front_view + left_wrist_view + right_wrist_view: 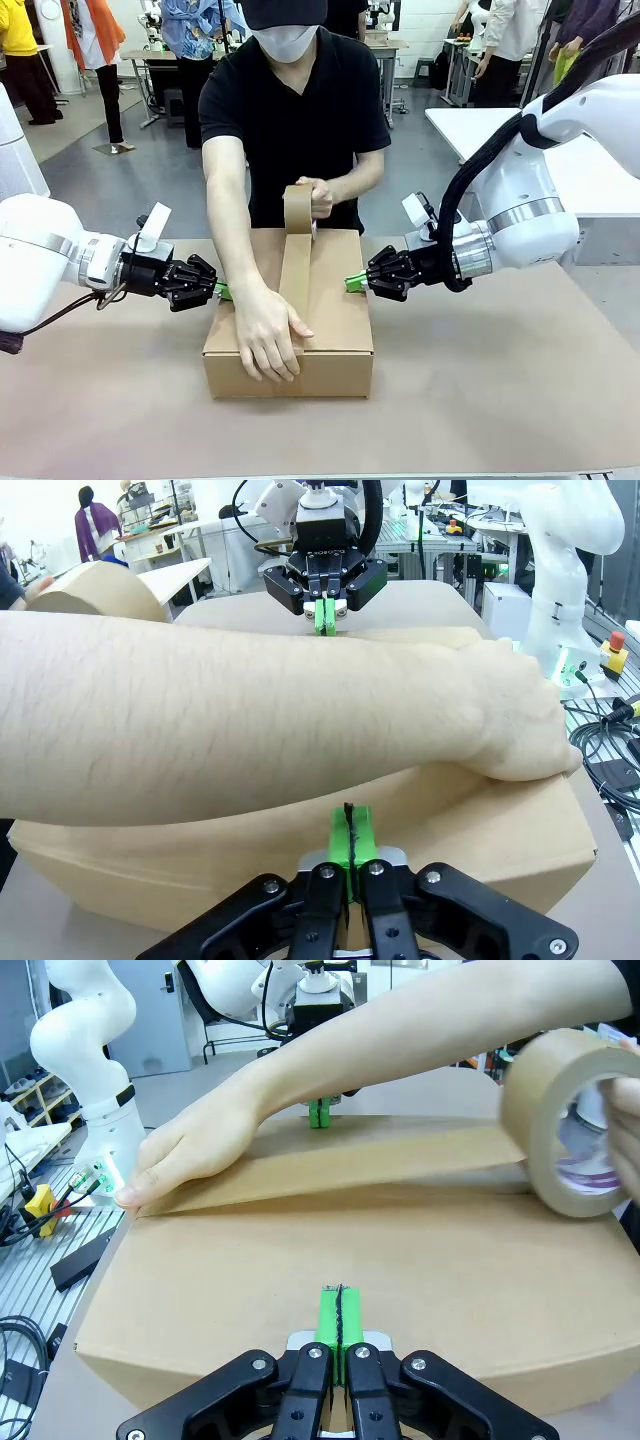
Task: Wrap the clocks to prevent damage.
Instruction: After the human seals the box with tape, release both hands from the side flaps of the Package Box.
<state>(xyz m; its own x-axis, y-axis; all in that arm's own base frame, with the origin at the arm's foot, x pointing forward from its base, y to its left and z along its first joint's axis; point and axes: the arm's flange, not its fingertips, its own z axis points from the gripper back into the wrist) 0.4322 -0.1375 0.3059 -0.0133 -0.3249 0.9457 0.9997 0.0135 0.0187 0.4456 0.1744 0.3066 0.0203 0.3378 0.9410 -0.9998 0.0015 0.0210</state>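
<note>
A closed cardboard box [325, 300] lies mid-table; no clock shows. A person presses one hand [265, 335] on the box's near edge and pulls a roll of brown tape [298, 208] back with the other, a strip of tape [294, 275] running over the lid. My left gripper [218, 290] is shut, its green pads against the box's left side [347, 832]. My right gripper [352, 282] is shut too, with its pads at the box's right side [338, 1312]. The tape roll [565, 1120] is near in the right wrist view.
The brown table [500, 380] has free room right of the box and in front of it. The person's forearm [250, 720] crosses close over the left gripper. A white table [590, 170] stands at the back right, and other people and benches stand farther off.
</note>
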